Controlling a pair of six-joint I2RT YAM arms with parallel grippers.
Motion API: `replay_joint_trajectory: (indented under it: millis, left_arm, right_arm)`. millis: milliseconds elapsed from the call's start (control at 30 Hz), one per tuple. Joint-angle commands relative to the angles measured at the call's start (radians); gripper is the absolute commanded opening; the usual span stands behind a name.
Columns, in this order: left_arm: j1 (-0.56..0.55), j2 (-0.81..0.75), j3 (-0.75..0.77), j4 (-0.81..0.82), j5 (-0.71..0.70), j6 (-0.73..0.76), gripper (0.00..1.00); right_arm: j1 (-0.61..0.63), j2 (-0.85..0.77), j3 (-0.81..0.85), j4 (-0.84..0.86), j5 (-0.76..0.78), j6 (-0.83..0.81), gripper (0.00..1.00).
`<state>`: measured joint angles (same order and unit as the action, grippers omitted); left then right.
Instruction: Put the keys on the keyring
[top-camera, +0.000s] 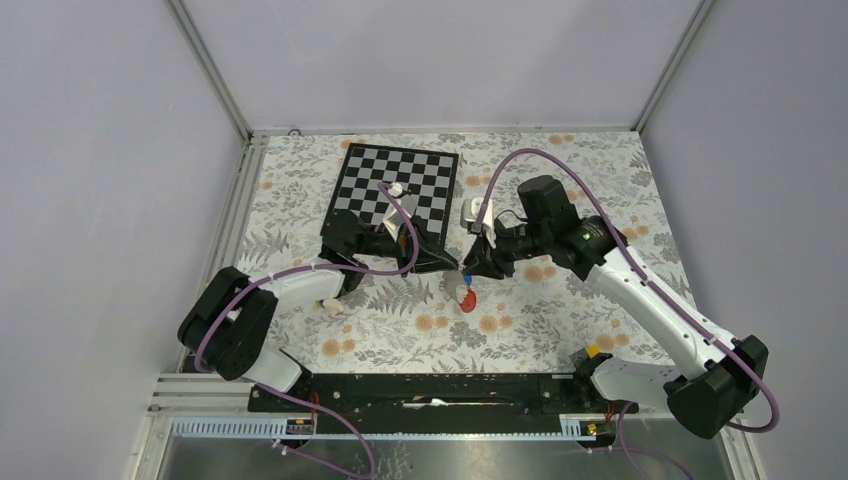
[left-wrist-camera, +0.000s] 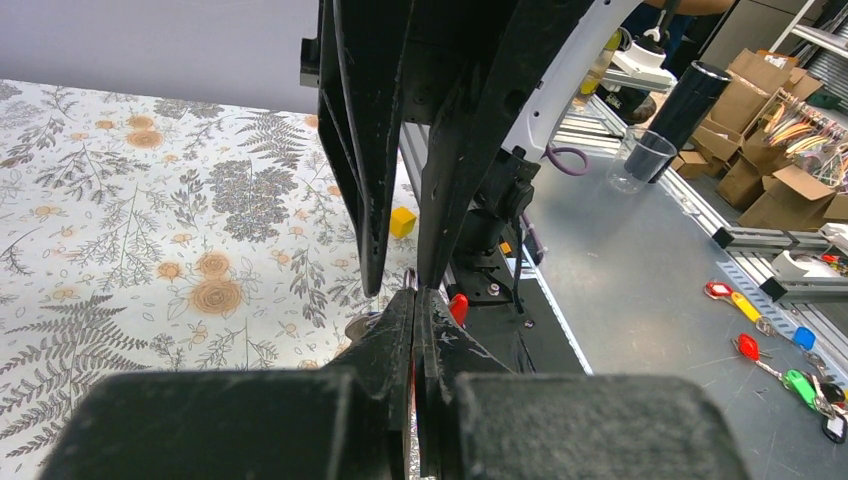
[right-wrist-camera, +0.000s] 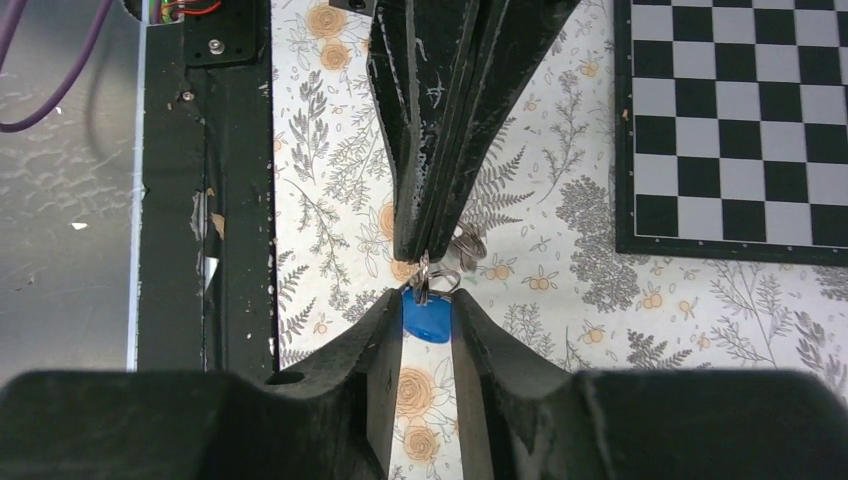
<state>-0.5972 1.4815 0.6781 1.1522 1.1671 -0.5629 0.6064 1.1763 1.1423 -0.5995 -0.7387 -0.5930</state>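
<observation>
Closing on the keys (right-wrist-camera: 426, 322), the right gripper (right-wrist-camera: 427, 303) is taking them just ahead from the left gripper (right-wrist-camera: 428, 246), seemingly pinching the keyring (top-camera: 466, 299), for careful threading.

Your table (top-camera: 560, 330) is printed with grey ferns and orange blossoms. The far chessboard (top-camera: 395, 185) is black and white. The keys (right-wrist-camera: 427, 325) carry a bright blue tag (with silvery metal), the keyring (top-camera: 465, 300) shows red, and the left tool (left-wrist-camera: 415, 300) and right tool (right-wrist-camera: 427, 308) are black.

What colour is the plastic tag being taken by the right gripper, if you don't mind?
Blue. The keys' tag shows best in the right wrist view.
</observation>
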Motion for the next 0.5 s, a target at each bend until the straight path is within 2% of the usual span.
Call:
replay_joint_trajectory:
  millis: [0,67,200,333,467]
  left_arm:
    - [0.005,-0.013,0.003,0.046,-0.005,0.026,0.00]
    - [0.005,-0.013,0.004,0.046,-0.006,0.026,0.00]
    - [0.005,-0.013,0.005,0.043,-0.004,0.032,0.00]
    - [0.006,-0.024,0.018,-0.036,-0.024,0.097,0.02]
    - [0.005,-0.049,0.043,-0.184,-0.069,0.193,0.21]
  right_arm:
    - [-0.005,0.019,0.038,0.023,-0.065,0.032,0.30]
    - [-0.005,0.026,0.032,0.024,-0.071,0.035,0.22]
    - [-0.005,0.029,0.048,0.012,-0.052,0.028,0.00]
    - [-0.004,0.046,0.106,-0.055,-0.002,0.019,0.00]
    - [0.014,0.081,0.174,-0.138,0.085,0.014,0.00]
